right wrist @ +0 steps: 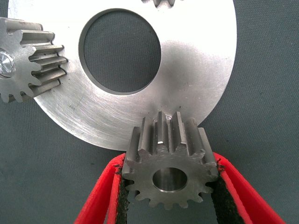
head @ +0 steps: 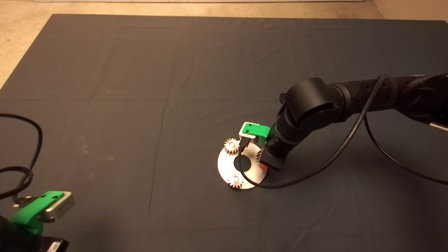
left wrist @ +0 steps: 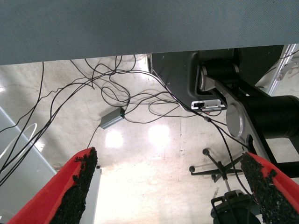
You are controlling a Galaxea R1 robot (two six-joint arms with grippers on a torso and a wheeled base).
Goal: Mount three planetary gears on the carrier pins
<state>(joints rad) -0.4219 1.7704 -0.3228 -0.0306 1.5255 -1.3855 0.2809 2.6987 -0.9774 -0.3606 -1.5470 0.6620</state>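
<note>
A shiny round disc (head: 252, 174) with a large central hole lies on the dark mat. Two silver planetary gears (head: 231, 145) (head: 236, 181) sit on its carrier pins; one pin's bright tip (right wrist: 4, 63) shows in a gear's (right wrist: 32, 60) centre. My right gripper (head: 263, 161) hangs over the disc's right edge, shut on a third gear (right wrist: 170, 172) held by its teeth between the black pads, centre hole facing the wrist camera. That gear overlaps the rim of the disc (right wrist: 196, 70), and the pin below it is hidden. My left gripper (left wrist: 169, 158) is parked at the lower left, open.
A black cable (head: 315, 168) loops from the right arm across the mat beside the disc. The left wrist view shows floor, loose cables and a small grey box (left wrist: 111, 119) beyond the mat's edge.
</note>
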